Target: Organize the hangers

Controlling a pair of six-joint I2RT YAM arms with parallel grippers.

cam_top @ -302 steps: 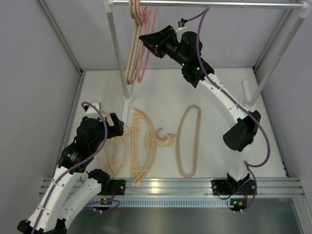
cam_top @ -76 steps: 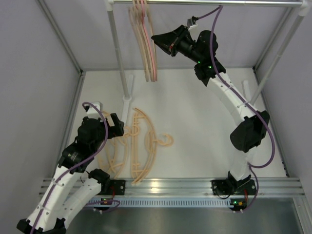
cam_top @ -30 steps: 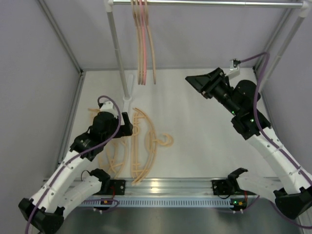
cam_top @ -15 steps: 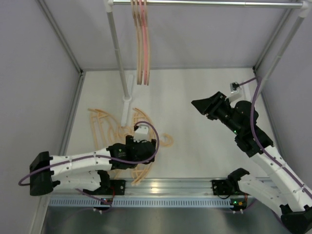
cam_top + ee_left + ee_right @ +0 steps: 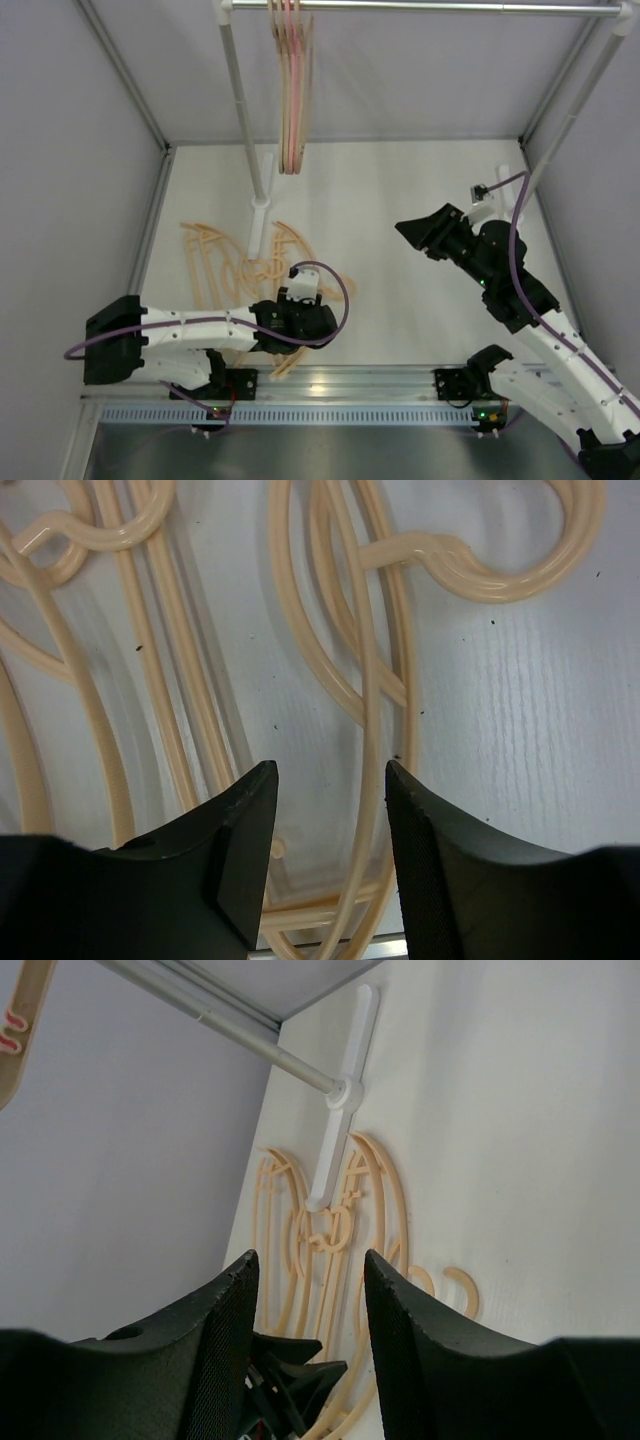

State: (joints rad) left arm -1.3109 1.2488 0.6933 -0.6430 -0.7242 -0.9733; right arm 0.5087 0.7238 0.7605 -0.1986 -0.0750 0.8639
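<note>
Top external view: right tool spread, empty; left tool spread astride tangled hangers near pole foot.

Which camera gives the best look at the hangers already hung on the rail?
The top external view: the hung hangers dangle together from the rail, nearly full length. Right wrist catches perhaps one tip at its corner; left wrist shows none.

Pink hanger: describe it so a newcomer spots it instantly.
Across the top of the overhead view runs a metal rail. Near its left end, just right of the left upright pole, a tight bunch of hangers dangles. The pink hanger is inside that bunch, the only pink one among beige neighbours.
</note>
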